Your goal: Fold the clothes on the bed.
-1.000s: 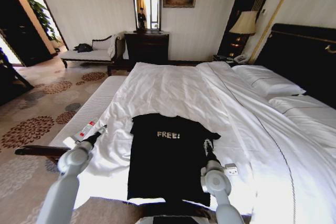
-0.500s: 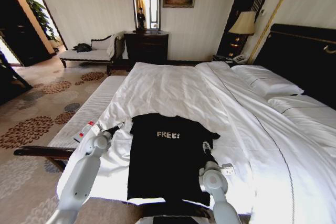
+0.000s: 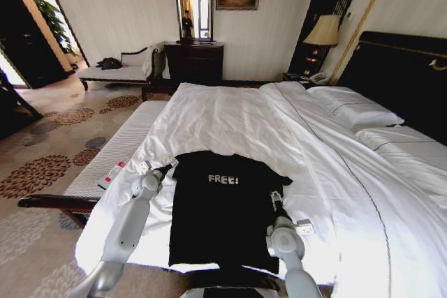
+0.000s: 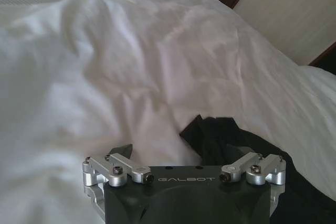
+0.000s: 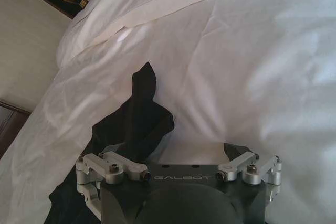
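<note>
Head view showed the left gripper (image 3: 170, 165) and right gripper (image 3: 274, 197), both spread empty, flanking the T-shirt (image 3: 222, 207); either could pinch the bed (image 3: 230, 116) sheet too.

A dark dresser (image 3: 195, 61) with mirror (image 3: 195, 5) was set against the pale far wall; a patterned carpet (image 3: 49, 151) was laid.

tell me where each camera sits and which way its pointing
Head view: on the robot's head, looking forward and down over the large white-sheeted bed and black short-sleeved T-shirt; both arms show, left claw by the shirt's left shoulder, right claw at its right sleeve.
Left wrist view: on the left wrist, facing across the sheet toward a T-shirt sleeve; left claw open.
Right wrist view: on the right wrist, facing the other sleeve; right claw open.
All three share T-shirt and bed.
</note>
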You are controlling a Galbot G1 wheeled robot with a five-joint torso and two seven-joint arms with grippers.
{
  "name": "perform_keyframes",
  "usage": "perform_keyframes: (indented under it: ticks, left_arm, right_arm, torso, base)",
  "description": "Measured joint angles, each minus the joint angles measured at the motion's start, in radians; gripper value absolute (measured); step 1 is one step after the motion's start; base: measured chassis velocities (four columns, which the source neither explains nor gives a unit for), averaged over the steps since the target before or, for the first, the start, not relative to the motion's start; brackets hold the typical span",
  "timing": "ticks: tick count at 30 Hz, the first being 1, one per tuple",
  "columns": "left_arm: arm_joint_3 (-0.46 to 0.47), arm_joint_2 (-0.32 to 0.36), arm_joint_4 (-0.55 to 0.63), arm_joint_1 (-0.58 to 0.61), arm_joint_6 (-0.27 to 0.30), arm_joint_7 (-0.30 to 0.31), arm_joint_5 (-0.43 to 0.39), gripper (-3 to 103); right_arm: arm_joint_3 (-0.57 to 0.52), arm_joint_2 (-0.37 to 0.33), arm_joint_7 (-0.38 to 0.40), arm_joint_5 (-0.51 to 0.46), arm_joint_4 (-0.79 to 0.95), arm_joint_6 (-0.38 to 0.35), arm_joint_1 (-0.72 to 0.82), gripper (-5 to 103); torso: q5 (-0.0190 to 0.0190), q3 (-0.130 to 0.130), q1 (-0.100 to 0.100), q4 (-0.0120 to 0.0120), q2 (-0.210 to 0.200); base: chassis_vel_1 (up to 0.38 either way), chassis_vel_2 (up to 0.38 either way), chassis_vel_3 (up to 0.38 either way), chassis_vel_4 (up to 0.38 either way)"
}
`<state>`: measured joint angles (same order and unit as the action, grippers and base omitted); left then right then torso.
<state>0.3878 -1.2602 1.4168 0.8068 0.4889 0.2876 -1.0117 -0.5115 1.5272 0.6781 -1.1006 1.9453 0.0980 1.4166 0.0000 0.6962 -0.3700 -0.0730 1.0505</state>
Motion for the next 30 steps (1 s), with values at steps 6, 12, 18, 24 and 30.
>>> perform_keyframes:
  ticks: [6,12,18,24,30]
  left_arm:
    - [-0.019,-0.042,0.015,0.011,-0.008,-0.001,0.002,91]
    - [-0.026,-0.075,0.006,0.003,-0.012,0.000,0.010,69]
    - [-0.026,-0.081,0.015,0.008,-0.024,0.001,0.015,42]
    - [-0.024,-0.074,0.029,0.011,-0.035,0.002,0.015,20]
    - [-0.041,-0.063,0.050,0.011,-0.039,0.002,0.013,4]
  right_arm:
    - [0.002,0.007,0.003,0.001,-0.010,0.000,-0.007,100]
    - [0.000,0.004,0.007,0.002,-0.015,0.000,-0.007,100]
    - [-0.003,0.002,0.010,0.002,-0.022,0.000,-0.007,100]
    - [-0.001,0.004,0.012,0.003,-0.031,0.001,-0.009,100]
    - [0.001,0.005,0.013,0.007,-0.037,0.001,-0.011,100]
  torso:
    - [0.0001,0.000,0.000,-0.0002,0.000]
    - [0.0000,0.000,0.000,-0.0003,0.000]
    - [0.0000,0.000,0.000,-0.0002,0.000]
    - [-0.0001,0.000,0.000,-0.0003,0.000]
    - [-0.0001,0.000,0.000,-0.0002,0.000]
  base:
    - [0.000,0.000,0.000,0.000]
    - [0.000,0.000,0.000,0.000]
    - [0.000,0.000,0.000,0.000]
    - [0.000,0.000,0.000,0.000]
    - [0.000,0.000,0.000,0.000]
